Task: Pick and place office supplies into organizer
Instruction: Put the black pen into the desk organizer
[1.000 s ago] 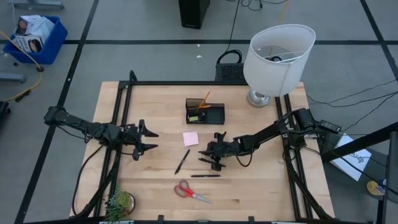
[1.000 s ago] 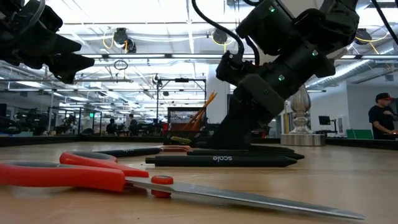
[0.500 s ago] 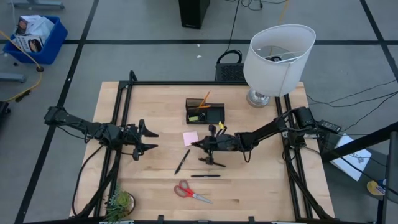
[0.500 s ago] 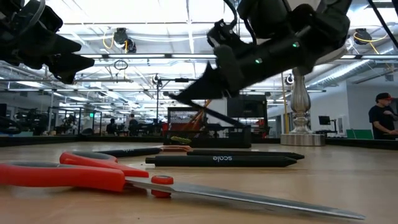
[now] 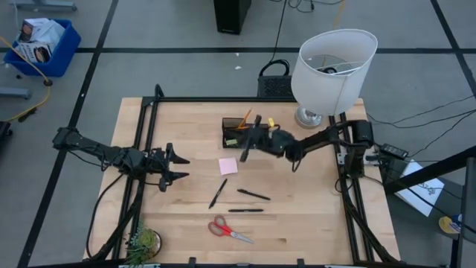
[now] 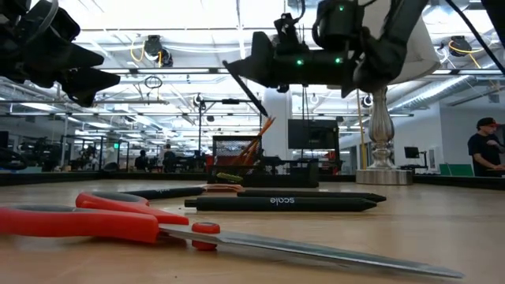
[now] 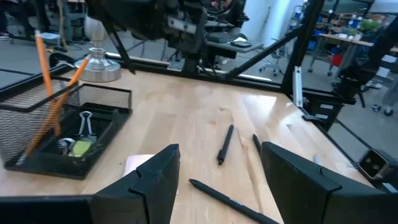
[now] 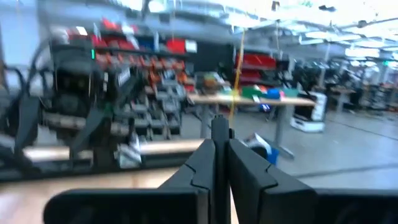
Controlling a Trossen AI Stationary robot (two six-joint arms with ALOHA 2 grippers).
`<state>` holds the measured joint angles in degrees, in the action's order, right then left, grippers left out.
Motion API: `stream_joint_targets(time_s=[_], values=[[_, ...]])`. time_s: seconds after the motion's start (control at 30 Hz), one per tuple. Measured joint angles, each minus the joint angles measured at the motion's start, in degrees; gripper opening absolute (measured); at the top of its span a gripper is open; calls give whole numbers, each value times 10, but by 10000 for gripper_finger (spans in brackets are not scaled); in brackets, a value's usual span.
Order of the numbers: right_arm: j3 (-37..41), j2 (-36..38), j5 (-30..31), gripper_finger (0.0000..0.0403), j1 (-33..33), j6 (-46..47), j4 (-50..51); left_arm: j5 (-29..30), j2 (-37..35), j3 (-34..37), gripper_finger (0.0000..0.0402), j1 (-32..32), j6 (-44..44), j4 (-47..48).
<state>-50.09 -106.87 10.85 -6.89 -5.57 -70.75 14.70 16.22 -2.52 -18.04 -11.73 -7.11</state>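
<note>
My right gripper [image 5: 255, 138] hangs in the air over the black organizer [image 5: 235, 140], shut on a thin black pen [image 5: 245, 152]. The organizer holds orange pencils [image 7: 46, 93] in its mesh cup and small clips in its tray. A pink sticky pad [image 5: 228, 165], three more black pens [image 5: 218, 193] [image 5: 253, 194] [image 5: 245, 211] and red-handled scissors [image 5: 229, 229] lie flat on the table. My left gripper [image 5: 177, 167] waits open above the table's left part, touching nothing. My right gripper pinches the pen near its upper end between its two fingers [image 8: 205, 163]. The fingers reach in roughly level from the table's right and lie across the pen. The pen is lifted clear and slants [image 6: 254, 99] above the organizer.
A white lamp [image 5: 332, 67] stands at the far right corner, close behind my right arm. A small green plant [image 5: 141, 244] sits at the near left corner. Bare wood lies between the pens and the right rail. A person [image 6: 483, 146] stands far off in the room.
My right gripper has risen from the table by the loose pens, carrying one pen with it. It has swung toward the far edge until it is over the organizer, and has tipped from pointing down to roughly level. The other pens, the pad and the scissors have stayed put.
</note>
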Motion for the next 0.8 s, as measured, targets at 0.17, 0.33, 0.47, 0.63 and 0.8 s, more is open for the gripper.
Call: stream_joint_targets(time_s=[0.17,0.33,0.47,0.63,0.8], values=[[-4,-18,-50,27,-45,21,-45,30,0,0,230,0,0,0],[-49,-61,-69,24,-61,24,-59,49,0,0,230,0,0,-4],[-100,-101,-80,26,-63,-10,-57,49,0,0,230,0,0,-7],[-143,-131,-79,24,-66,-33,-61,49,0,0,230,0,-10,-10],[-159,-159,-77,25,-82,-30,-60,49,0,0,230,-1,-22,-9]])
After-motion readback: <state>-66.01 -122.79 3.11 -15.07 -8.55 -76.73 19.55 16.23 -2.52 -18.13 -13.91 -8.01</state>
